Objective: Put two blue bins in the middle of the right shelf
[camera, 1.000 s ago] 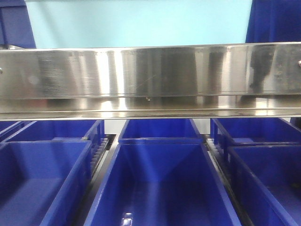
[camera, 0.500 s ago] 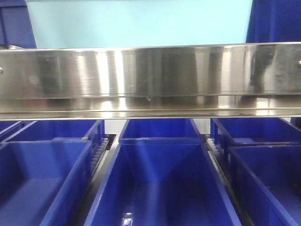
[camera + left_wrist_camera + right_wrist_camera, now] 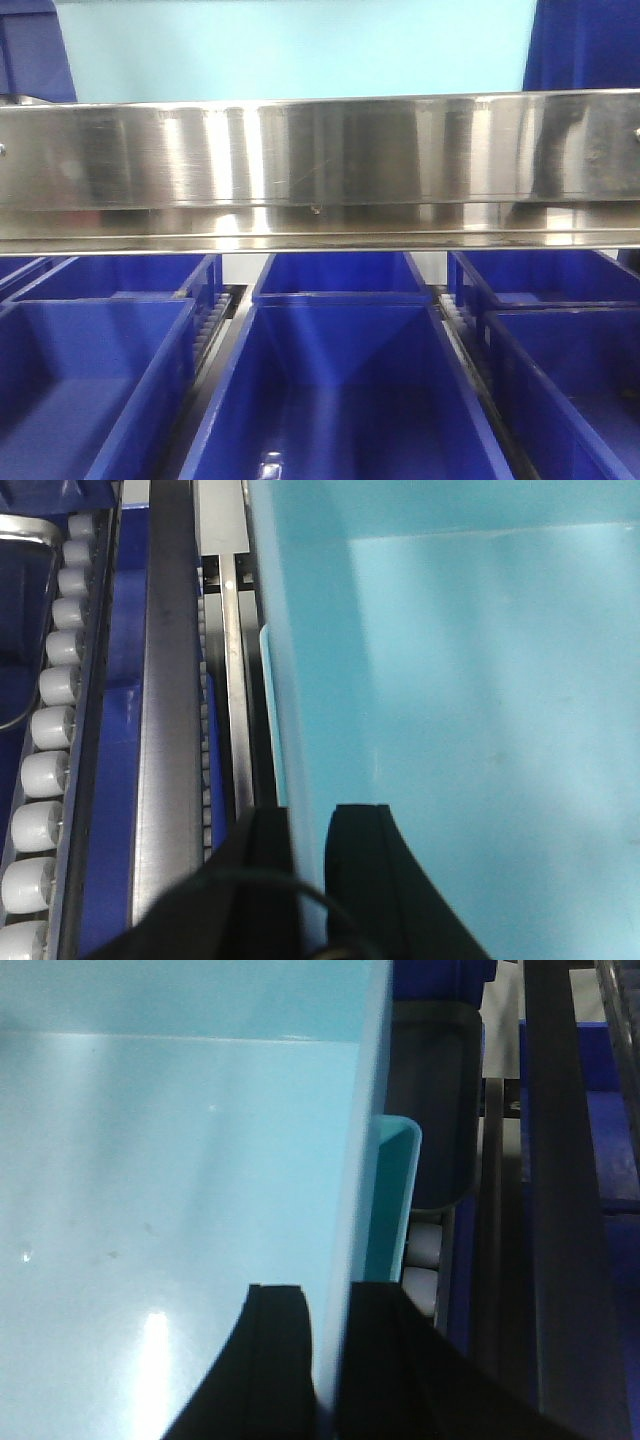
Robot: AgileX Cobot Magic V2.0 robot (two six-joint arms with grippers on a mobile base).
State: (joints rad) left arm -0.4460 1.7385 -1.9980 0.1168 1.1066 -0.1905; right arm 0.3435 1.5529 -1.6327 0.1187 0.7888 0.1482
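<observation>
One pale sky-blue bin (image 3: 300,48) sits on the upper shelf, behind its shiny steel front rail (image 3: 320,165). My left gripper (image 3: 310,825) is shut on the bin's left wall (image 3: 300,680), one finger outside and one inside the bin (image 3: 480,730). My right gripper (image 3: 330,1300) is shut on the bin's right wall (image 3: 355,1160), with its thick rim (image 3: 395,1190) just outside. The bin's inside (image 3: 150,1160) is empty. I see no second pale bin.
Dark royal-blue bins (image 3: 340,400) (image 3: 90,380) (image 3: 570,380) fill the level below the rail. More dark blue bins flank the pale bin (image 3: 585,45). White roller tracks (image 3: 45,730) (image 3: 420,1250) and grey rails (image 3: 170,730) run beside it.
</observation>
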